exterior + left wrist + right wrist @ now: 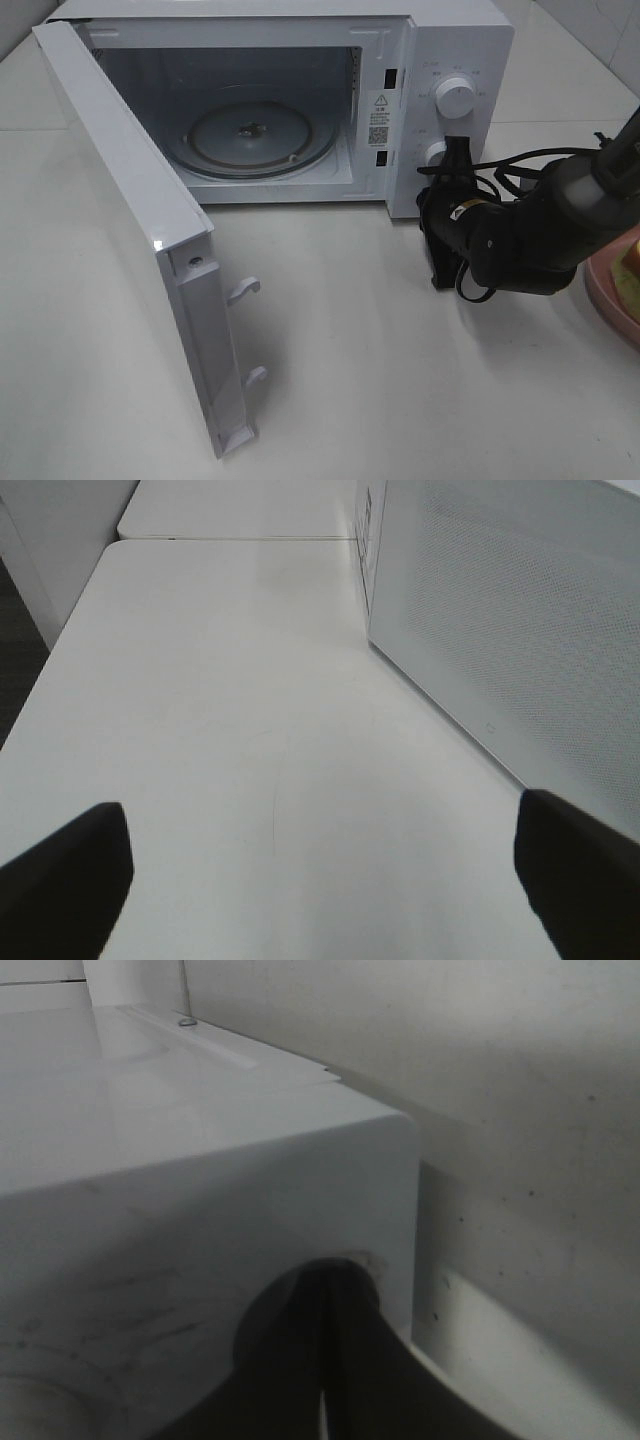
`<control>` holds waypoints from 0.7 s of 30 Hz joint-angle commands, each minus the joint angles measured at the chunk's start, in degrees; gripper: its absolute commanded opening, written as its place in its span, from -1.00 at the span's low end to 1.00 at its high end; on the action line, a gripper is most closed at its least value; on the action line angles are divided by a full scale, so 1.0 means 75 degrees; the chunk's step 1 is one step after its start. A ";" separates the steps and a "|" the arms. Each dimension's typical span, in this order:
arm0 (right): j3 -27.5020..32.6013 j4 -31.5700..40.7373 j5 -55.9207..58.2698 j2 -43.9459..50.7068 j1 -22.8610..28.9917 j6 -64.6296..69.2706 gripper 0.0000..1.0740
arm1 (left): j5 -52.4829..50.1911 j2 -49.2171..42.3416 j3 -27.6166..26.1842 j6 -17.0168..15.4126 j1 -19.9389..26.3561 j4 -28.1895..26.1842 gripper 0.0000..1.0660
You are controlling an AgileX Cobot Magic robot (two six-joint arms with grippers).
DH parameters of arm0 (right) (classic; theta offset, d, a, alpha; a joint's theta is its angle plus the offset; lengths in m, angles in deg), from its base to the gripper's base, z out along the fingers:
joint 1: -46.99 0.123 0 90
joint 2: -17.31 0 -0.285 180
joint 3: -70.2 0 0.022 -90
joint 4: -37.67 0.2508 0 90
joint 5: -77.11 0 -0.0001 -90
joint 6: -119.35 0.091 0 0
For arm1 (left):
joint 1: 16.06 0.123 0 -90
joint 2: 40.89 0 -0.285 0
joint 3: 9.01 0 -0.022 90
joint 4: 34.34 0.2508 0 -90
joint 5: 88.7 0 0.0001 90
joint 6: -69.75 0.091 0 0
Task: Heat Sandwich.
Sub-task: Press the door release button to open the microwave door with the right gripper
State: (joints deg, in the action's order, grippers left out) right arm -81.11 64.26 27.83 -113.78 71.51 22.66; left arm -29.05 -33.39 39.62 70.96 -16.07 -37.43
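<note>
The sandwich [631, 258] lies on the pink plate [606, 288] at the right edge of the table [340, 330], right of and nearer than the right claw [456, 148]. That claw is pinched shut, holding nothing, with its tips at the microwave's lower knob [437, 153]. The sandwich is too cropped to tell its long axis. The right arm is plainly nearer. The left claw [320, 880] gapes wide over bare table. Only the high view shows the sandwich and the bare turntable [262, 135]; the open door shows in the left wrist view too.

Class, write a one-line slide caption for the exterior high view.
Microwave door open, turntable empty; shut right gripper at the lower knob, sandwich on the plate at right.
</note>
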 commanded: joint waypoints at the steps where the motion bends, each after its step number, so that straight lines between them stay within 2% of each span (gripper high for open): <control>1: -0.0527 -0.0710 -0.0749 0.0084 -0.0145 -0.0031 -0.98 | -0.0046 -0.0199 0.0023 -0.0008 -0.0008 -0.0015 0.83; 14: 0.0405 -0.1161 -0.0665 0.0466 -0.0145 0.0160 -0.96 | -0.0046 -0.0199 0.0023 -0.0008 -0.0008 -0.0015 0.83; 16: 0.0680 -0.1390 -0.0382 0.0680 -0.0145 0.0053 -0.96 | -0.0046 -0.0199 0.0023 -0.0008 -0.0008 -0.0015 0.83; 21: 0.1131 -0.1253 0.0130 0.1047 -0.0145 -0.0336 -0.95 | -0.0046 -0.0199 0.0023 -0.0008 -0.0008 -0.0015 0.83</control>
State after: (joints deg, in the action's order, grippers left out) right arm -74.01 55.44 27.49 -107.88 70.54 22.43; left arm -29.05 -33.39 39.62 70.96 -16.07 -37.43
